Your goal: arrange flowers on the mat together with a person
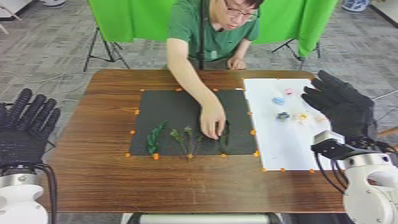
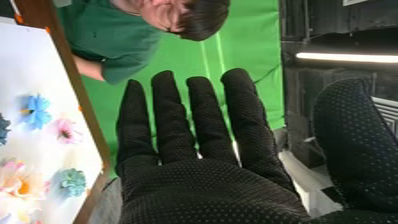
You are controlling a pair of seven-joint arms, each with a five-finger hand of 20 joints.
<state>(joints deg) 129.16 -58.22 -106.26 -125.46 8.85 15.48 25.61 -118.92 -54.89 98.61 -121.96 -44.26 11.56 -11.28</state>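
My left hand is at the left edge of the head view, open, left of the table. At the right, my right hand is open above the white sheet's outer edge; in the right wrist view the right hand has straight fingers and holds nothing. On the black mat lie a dark green sprig and a lighter budded stem. A person's hand touches a thin dark stem on the mat's right part. Flower heads lie on the white sheet, among them a blue flower and a pink flower.
The white sheet lies right of the mat, fixed with orange tape. More flower heads lie there, including a teal flower and a cream flower. The person's arm reaches across the brown table from its far side.
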